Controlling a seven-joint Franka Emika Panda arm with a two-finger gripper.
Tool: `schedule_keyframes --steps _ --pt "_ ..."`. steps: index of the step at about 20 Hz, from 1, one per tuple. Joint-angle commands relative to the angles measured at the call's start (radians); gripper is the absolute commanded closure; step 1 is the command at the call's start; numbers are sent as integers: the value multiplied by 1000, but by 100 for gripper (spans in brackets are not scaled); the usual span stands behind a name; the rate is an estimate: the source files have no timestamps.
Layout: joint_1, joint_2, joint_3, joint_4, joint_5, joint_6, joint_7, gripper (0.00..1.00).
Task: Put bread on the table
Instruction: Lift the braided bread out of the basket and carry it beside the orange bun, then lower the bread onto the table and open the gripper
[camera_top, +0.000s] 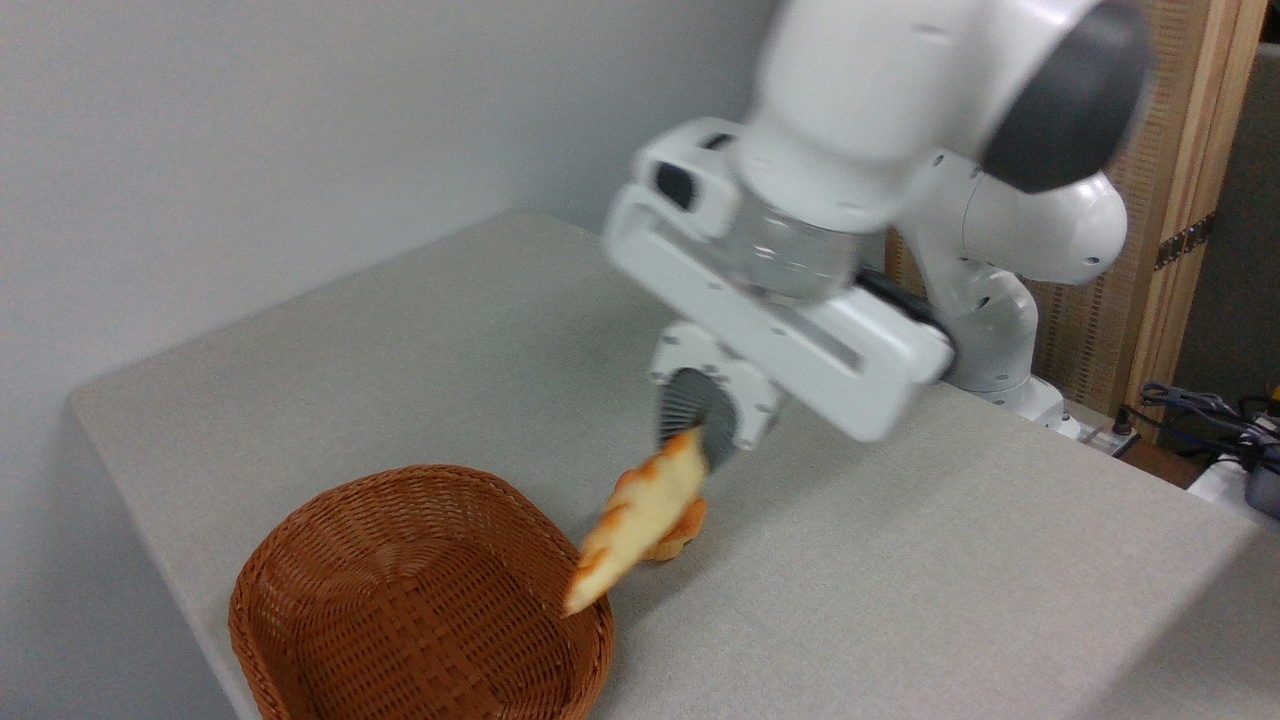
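The bread (637, 518), a long golden-orange braided loaf, hangs tilted in the air with its upper tip pinched in my gripper (703, 438). Its lower pointed end hovers over the right rim of the brown wicker basket (420, 600). My gripper is shut on the loaf's top end, just right of the basket and above the light grey table (900, 560). The picture is blurred with motion around the arm and the loaf.
A small round orange bun (684, 532) lies on the table behind the loaf, partly hidden by it. The arm's white base (1000, 330) stands at the table's far right edge. Cables and a wooden panel are at the right.
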Motion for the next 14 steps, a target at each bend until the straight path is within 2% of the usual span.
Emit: schedule_keyframes --steps 1,2,3,5,6,14 --pt "-21 -81 57 -177 -10 7 136 94" --pt "-21 -78 57 -198 -10 7 149 86" --pt "-24 -73 57 -214 -10 9 151 68" --pt "-46 -67 57 -234 -10 21 154 14" --pt "-46 -64 57 -235 -10 22 154 0" --pt "-46 -61 91 -229 -9 22 155 0"
